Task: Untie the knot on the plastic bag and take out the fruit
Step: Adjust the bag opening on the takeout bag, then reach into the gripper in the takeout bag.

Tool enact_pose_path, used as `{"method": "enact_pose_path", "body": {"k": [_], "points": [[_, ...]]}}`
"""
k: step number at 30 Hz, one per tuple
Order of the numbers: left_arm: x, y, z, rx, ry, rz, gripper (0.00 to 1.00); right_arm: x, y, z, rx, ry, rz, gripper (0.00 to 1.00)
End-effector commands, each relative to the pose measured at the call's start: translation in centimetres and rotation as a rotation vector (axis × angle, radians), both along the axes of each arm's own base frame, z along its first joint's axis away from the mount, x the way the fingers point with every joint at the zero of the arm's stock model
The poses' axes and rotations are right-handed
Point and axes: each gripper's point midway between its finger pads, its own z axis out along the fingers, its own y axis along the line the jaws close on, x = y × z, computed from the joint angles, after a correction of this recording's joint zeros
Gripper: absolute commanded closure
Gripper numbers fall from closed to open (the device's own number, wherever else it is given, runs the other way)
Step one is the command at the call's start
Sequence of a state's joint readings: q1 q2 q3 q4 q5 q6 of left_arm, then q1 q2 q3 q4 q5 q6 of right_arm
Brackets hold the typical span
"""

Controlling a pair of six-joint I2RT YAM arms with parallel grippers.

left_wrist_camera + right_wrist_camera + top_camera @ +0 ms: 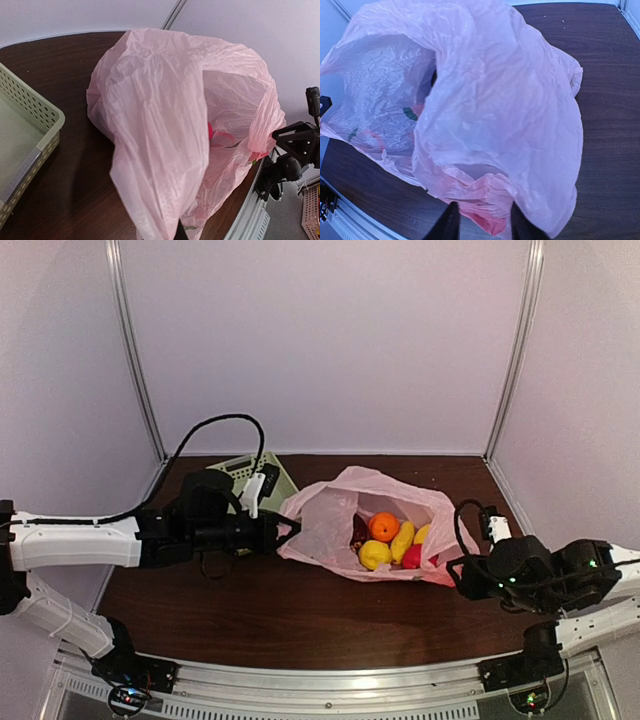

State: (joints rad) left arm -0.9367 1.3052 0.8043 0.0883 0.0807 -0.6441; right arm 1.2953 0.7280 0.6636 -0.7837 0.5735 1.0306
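My left gripper is shut tight on the left edge of the plastic bag and holds that side up. Just behind it is a green basket on the table.

The bag lies in the middle of the table, pink and crinkly. I see no knot. Its mouth gapes open to the top. Inside is the fruit: an orange one, two yellow ones, a long yellow one, a red one and a dark red one. They all sit low in the right half of the bag, close together.

My right gripper is raised at the right edge of the bag, near the front of the table. Its jaws are a little way apart, with a crumpled bit of the bag between them. I think they are loose on it and not pinching.

So I think the untying is done and the taking out comes now. No fruit is out yet. Next, my right gripper must get clear of the plastic, open wider and reach into the mouth for one fruit. The orange one on top looks easiest. My left gripper must hold the edge up so the bag does not flop shut.
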Motion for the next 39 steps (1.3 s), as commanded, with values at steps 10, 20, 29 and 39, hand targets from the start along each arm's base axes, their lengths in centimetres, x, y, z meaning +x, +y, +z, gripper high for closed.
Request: {"method": "enact_pose_path", "body": {"k": [10, 20, 29, 39], "points": [[-0.6, -1.5, 1.3, -0.056, -0.048, -0.103, 1.00, -0.5, -0.4, 10.7, 0.142, -0.143, 0.123, 0.09], [-0.8, -1.4, 1.6, -0.062, -0.055, -0.107, 1.00, 0.7, 4.6, 15.2, 0.003, -0.199, 0.223, 0.18], [-1.1, -1.3, 1.6, -0.069, -0.052, -0.116, 1.00, 3.3, 12.5, 11.3, -0.053, -0.136, 0.305, 0.22], [-1.5, -0.5, 1.3, -0.070, -0.048, -0.102, 1.00, 8.4, 15.8, 2.4, -0.157, 0.027, 0.333, 0.28]]}}
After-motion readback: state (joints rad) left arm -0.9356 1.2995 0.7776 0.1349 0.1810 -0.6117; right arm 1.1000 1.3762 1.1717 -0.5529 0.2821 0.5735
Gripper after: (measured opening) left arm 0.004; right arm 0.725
